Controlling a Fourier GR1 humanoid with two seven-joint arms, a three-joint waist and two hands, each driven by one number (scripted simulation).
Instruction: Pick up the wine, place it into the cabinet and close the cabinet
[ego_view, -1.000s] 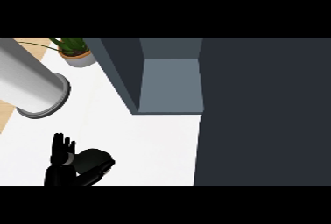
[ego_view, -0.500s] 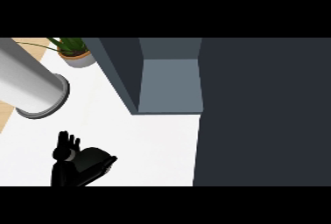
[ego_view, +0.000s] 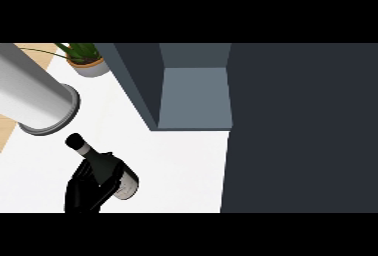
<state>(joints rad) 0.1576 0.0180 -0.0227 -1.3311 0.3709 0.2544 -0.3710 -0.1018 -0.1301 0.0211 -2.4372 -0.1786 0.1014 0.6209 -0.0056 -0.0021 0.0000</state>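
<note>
Wine (ego_view: 111, 172): glass, likely heavy, slick, fragile. Left hand (ego_view: 85, 192) had its fingers curled round the body; best hold there.

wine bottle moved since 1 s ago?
Yes. The wine bottle has swung up in the left hand: its neck now points toward the grey cylinder, where earlier only the hand's fingers showed.

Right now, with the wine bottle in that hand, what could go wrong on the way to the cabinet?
1. The wine bottle is tilted in the hand; it might slip.
2. Its neck points toward the grey cylinder and could clip it.
3. The bottle could catch the cabinet's side wall beside the opening.
</note>
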